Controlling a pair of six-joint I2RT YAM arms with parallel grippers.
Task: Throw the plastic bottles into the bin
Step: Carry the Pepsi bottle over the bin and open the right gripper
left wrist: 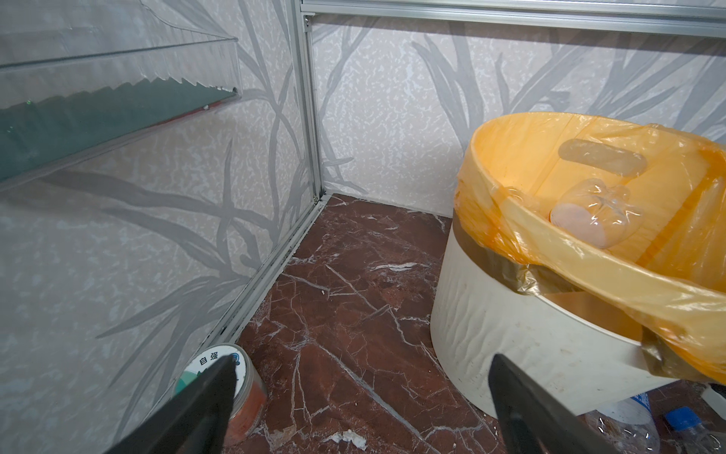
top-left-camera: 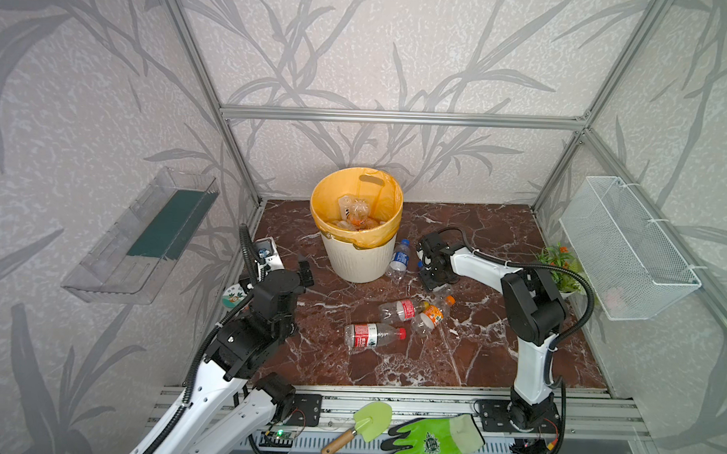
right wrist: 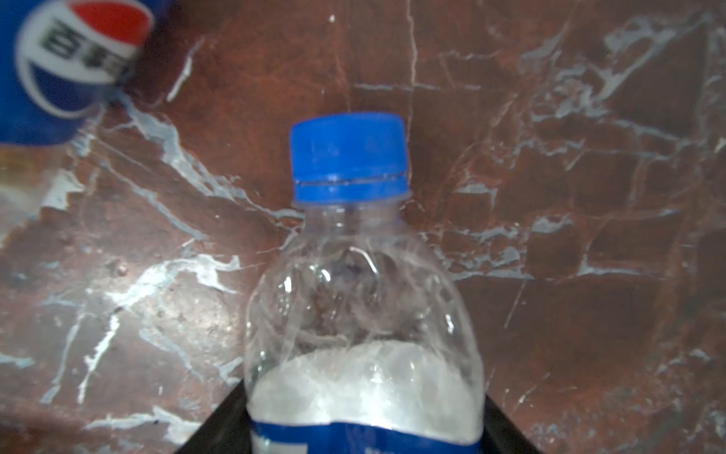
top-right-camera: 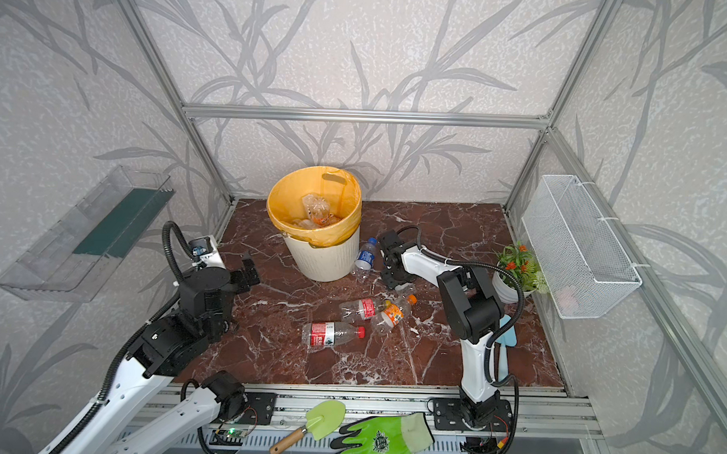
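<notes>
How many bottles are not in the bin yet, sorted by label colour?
Blue labels: 2, Pepsi bottle, white-banded bottle
Red labels: 2, red-capped bottle, other red bottle
Orange labels: 1, orange-capped bottle
Total: 5

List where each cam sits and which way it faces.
Top views: stereo head high at the front, looking down toward the back wall; both show the bin, the left arm and the right arm.
Left wrist: on the left arm, facing the back-left corner, jar and bin; the open left gripper tips show.
Right wrist: on the right arm, close above the floor; the blue-capped bottle sits between the right gripper jaws.
Shared: top views and left wrist all show the bin.
</notes>
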